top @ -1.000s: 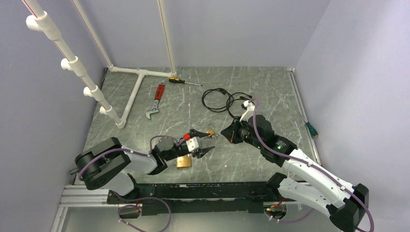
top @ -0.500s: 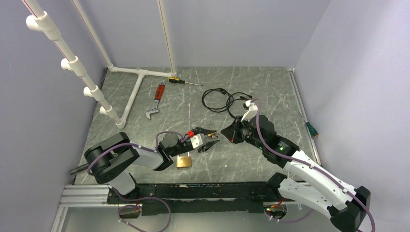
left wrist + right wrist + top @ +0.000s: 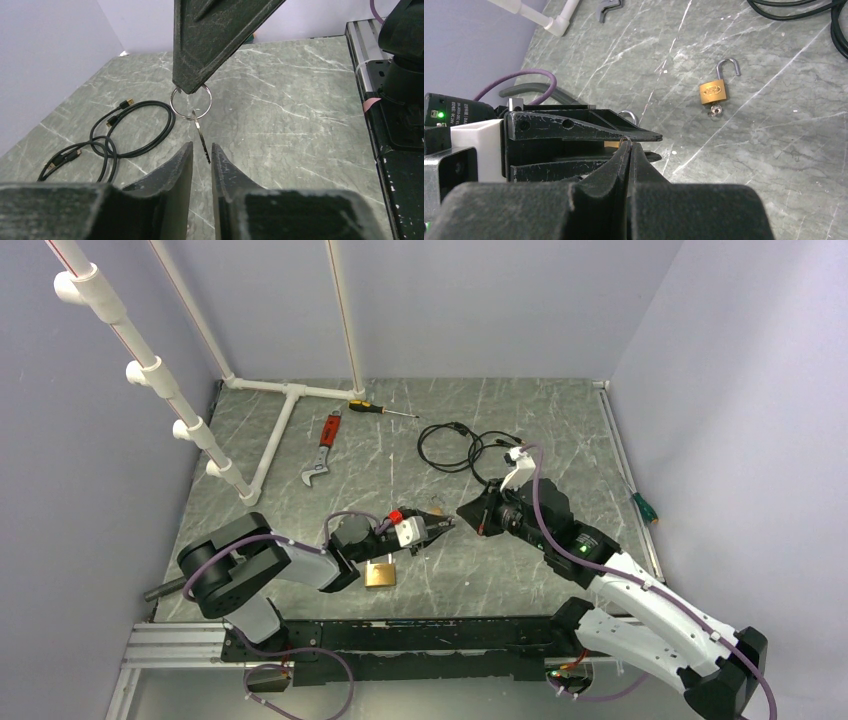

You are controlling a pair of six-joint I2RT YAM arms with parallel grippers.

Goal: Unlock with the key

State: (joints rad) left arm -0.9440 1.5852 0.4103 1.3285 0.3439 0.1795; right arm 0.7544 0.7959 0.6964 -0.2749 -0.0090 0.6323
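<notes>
Top cam sits high up behind the arm bases [image 3: 250,615], tilted down over the whole surface [image 3: 540,430]. Left wrist cam is low and super close, peeking past the left fingers [image 3: 170,180] at the key ring [image 3: 190,102], with the cable [image 3: 125,130] further off. Right wrist cam looks over the right fingers [image 3: 609,170], back toward the left fingers. All three share that middle patch.

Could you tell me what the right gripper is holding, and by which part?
The right gripper pinches the key ring at its top; the key hangs below it.
</notes>
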